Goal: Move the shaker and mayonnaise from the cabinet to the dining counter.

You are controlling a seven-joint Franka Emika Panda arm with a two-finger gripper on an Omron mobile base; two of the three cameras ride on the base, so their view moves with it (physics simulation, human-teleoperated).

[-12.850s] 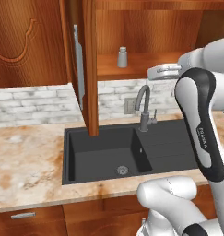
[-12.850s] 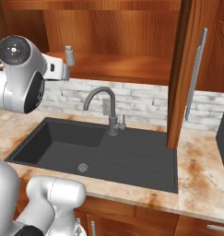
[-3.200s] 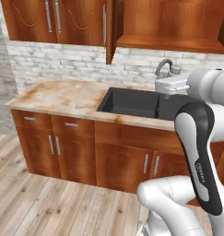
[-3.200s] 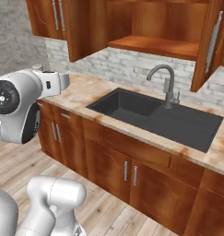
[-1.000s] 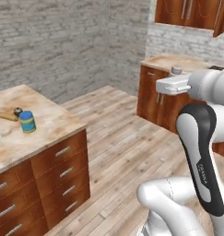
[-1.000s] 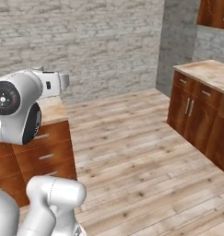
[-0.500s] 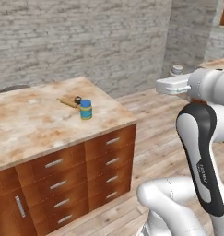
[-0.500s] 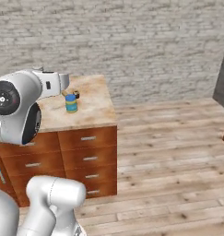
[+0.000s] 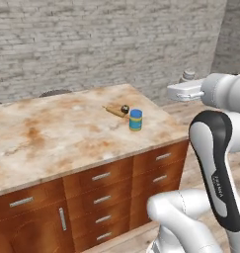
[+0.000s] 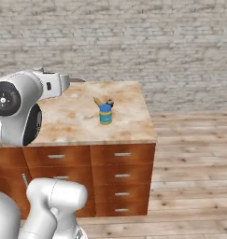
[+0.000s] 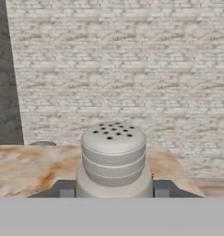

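My gripper (image 11: 113,190) is shut on the shaker (image 11: 113,156), a small grey cylinder with a perforated cap, held upright between the dark fingertips (image 11: 64,189). From the left base view the shaker (image 9: 187,75) rides on the hand, in the air just off the right end of the dining counter (image 9: 52,133). The mayonnaise (image 9: 136,120), a jar with a blue lid and a teal body with yellow bands, stands upright on that counter near its right end; the right base view has the jar (image 10: 105,114) mid-counter (image 10: 73,121). The cabinet is out of view.
A small brown stick-like item with a dark knob (image 9: 116,109) lies just behind the jar. Drawer fronts (image 9: 104,197) face me below the top. A grey brick wall (image 10: 133,42) runs behind, and wooden floor (image 10: 189,158) lies open to the right.
The whole picture has shifted as the base moved: the dining counter with the jar now lies closer and more central. The shaker stays gripped in the hand.
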